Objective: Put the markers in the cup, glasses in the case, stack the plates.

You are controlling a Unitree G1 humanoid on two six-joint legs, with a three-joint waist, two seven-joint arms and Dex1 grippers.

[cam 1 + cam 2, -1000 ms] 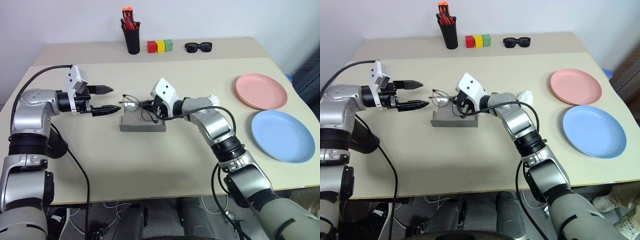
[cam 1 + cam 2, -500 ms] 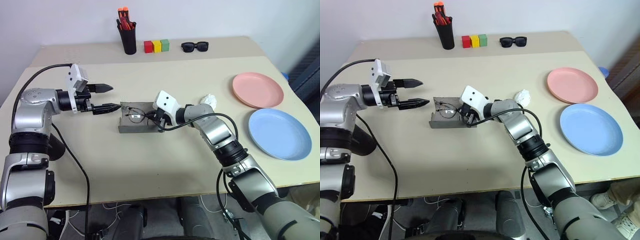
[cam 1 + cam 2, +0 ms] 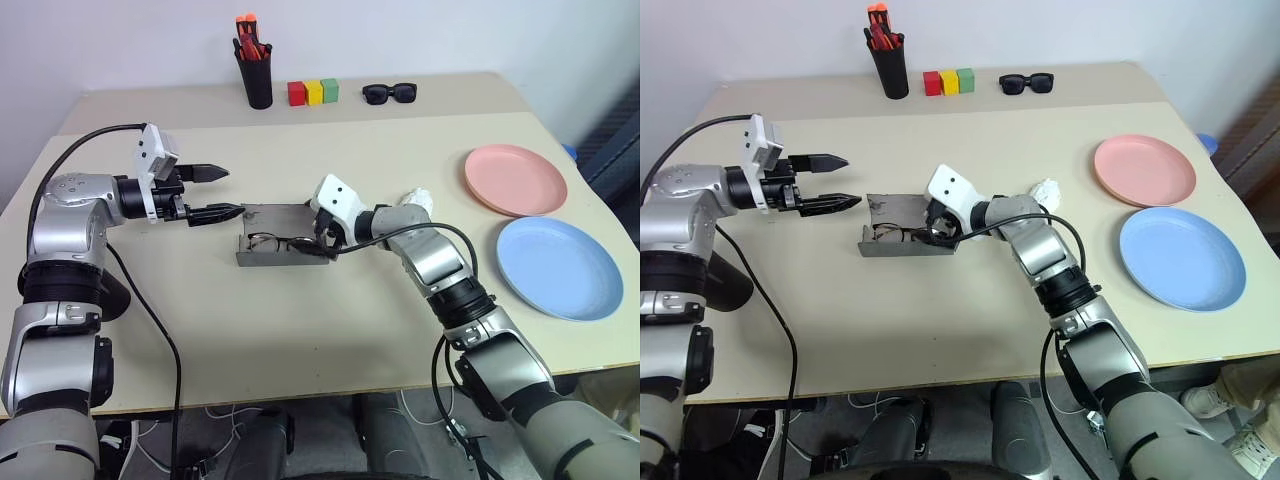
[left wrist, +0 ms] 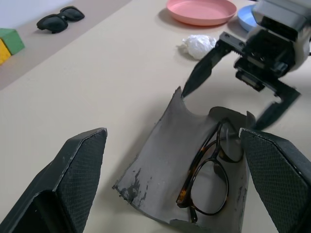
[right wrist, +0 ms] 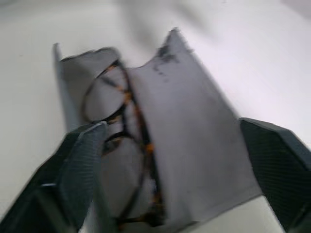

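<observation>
Two grippers are seen over the beige table (image 3: 300, 330), one at each end of the open grey case (image 3: 262, 216). The right gripper (image 4: 233, 80) is held at the case's right end with its two black fingers spread apart and nothing between them; one fingertip (image 4: 187, 85) stands just beside the raised edge of the case's lid, though contact cannot be told. The glasses (image 4: 206, 177) are seen lying folded inside the case, just ahead of and below the right gripper's spread fingers, with no finger on them. The left gripper (image 3: 215, 193) is held just off the case's left end, its fingers likewise spread wide and empty, pointing toward the case and apart from it.

A crumpled white wad (image 3: 418, 200) is seen just behind the right gripper's wrist. The pink plate (image 3: 517, 180) and the blue plate (image 3: 558, 268) are laid side by side, unstacked, well apart from the right gripper on its outer side. Well beyond both grippers, at the table's far edge, a narrow black pen holder (image 3: 258, 75) with orange-capped pens, three coloured blocks (image 3: 313, 93) and black sunglasses (image 3: 391, 93) are lined up.
</observation>
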